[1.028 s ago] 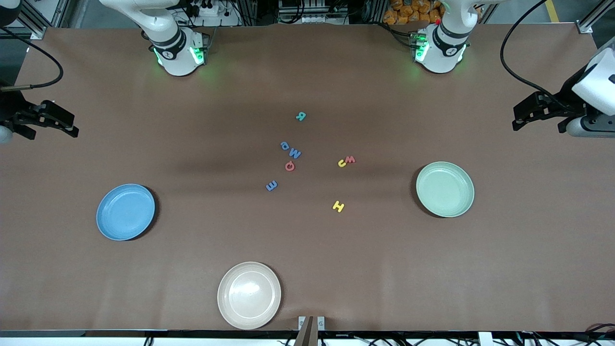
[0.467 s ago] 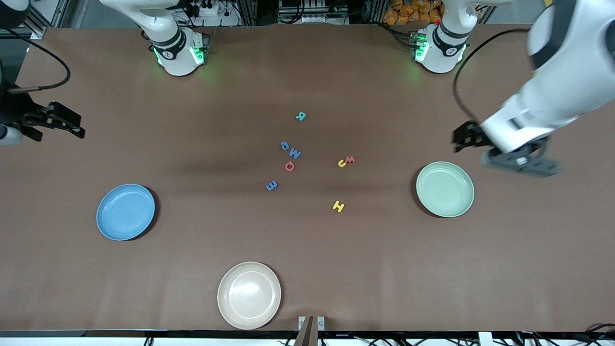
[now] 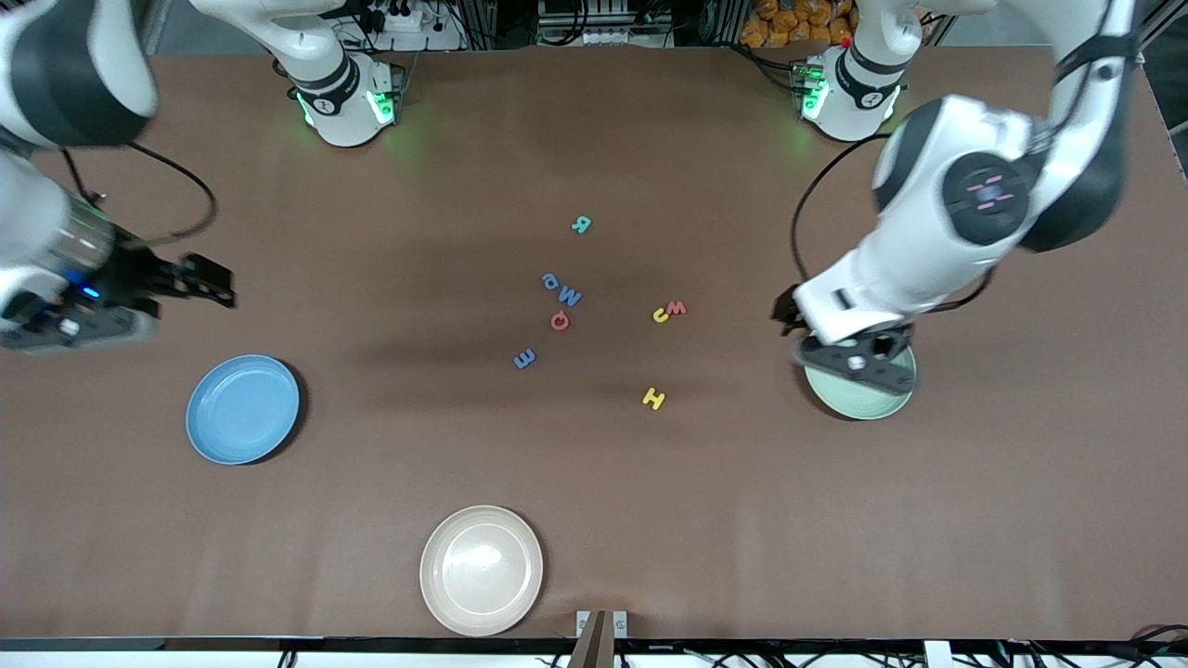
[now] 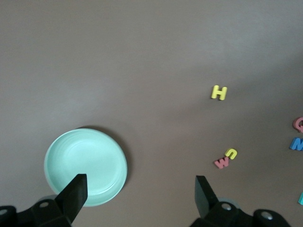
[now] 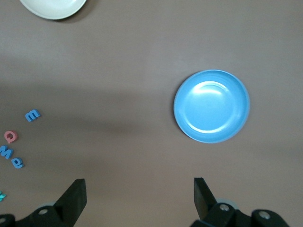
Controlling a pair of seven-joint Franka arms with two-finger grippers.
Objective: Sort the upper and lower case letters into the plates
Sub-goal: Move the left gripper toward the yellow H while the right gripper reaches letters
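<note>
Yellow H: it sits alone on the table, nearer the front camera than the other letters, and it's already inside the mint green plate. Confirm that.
Not quite. The yellow H lies on the bare table, apart from the mint green plate, which holds no letter. The front view shows this, as does the left wrist view. The rest stands: it sits alone, nearer the front camera than the other letters.

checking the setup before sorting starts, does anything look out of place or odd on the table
One extra: a cream plate sits nearest the front camera, beside neither arm. The blue plate and green plate are empty, and the letters lie loose mid-table. Nothing spilled or damaged.
</note>
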